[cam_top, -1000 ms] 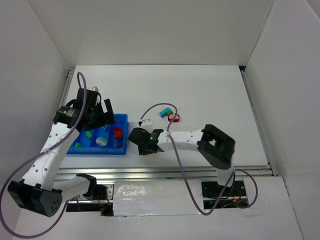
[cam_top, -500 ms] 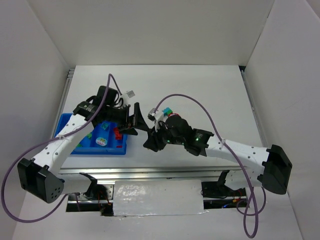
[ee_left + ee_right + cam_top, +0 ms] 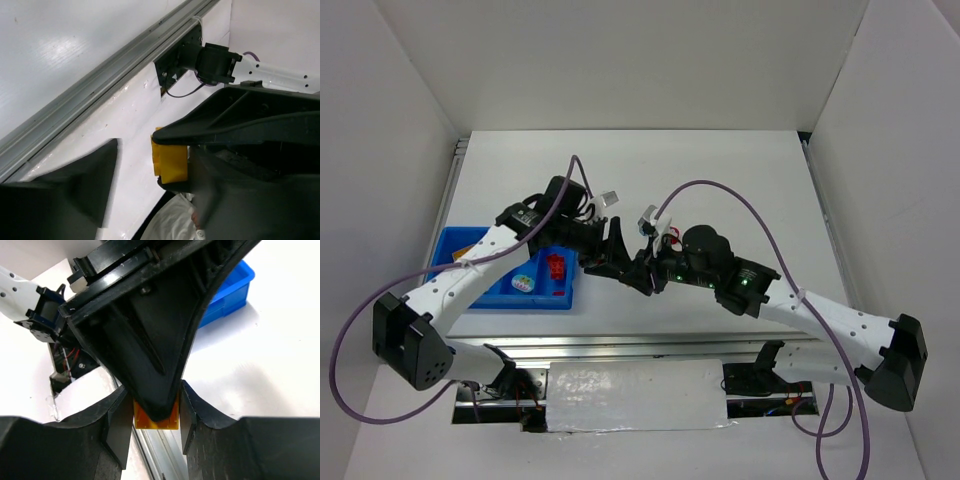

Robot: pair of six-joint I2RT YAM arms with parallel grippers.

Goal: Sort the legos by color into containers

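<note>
A yellow lego (image 3: 155, 419) sits pinched between the pads of my right gripper (image 3: 156, 430), which is shut on it above the table's middle. My left gripper (image 3: 150, 175) faces it and stands around the same yellow lego (image 3: 170, 160). One left finger (image 3: 90, 185) is still apart from the brick. In the top view the two grippers meet, left gripper (image 3: 613, 250) against right gripper (image 3: 645, 272), and hide the brick. The blue tray of containers (image 3: 460, 245) lies at the left with red legos (image 3: 556, 266) and a pale rounded piece (image 3: 523, 283) in it.
An aluminium rail (image 3: 650, 345) runs along the table's near edge, also seen as the aluminium rail (image 3: 100, 85) under the left wrist. Purple cables (image 3: 720, 190) arch over both arms. White walls close in the table on three sides. The tray's corner (image 3: 235, 285) shows behind the left gripper.
Both arms swung to the middle of the table and met. My left gripper came away from the tray and narrowed its jaws around the yellow lego held by the right gripper.
</note>
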